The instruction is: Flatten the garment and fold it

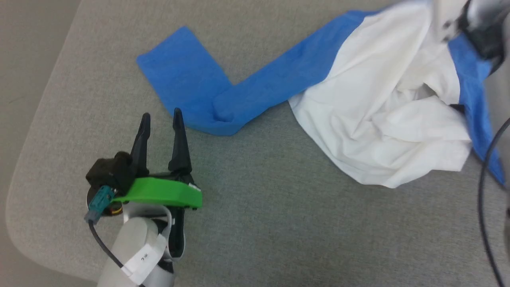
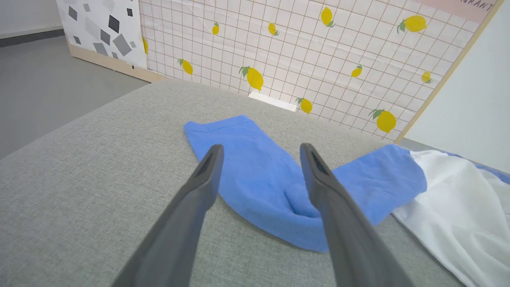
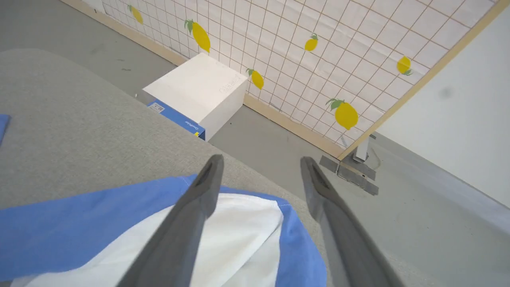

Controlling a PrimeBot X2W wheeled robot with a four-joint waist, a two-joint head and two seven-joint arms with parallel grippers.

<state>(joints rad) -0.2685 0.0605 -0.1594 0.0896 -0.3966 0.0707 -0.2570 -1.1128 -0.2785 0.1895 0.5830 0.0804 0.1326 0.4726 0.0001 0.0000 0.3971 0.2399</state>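
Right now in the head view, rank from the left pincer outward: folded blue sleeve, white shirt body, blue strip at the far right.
1. folded blue sleeve: just ahead of the left pincer, slightly right.
2. white shirt body: mid-right.
3. blue strip: far right edge.

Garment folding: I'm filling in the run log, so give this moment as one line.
garment: crumpled on grey surface, sleeve bent | left gripper: open, empty, near sleeve bend | right gripper: open, over garment's edge
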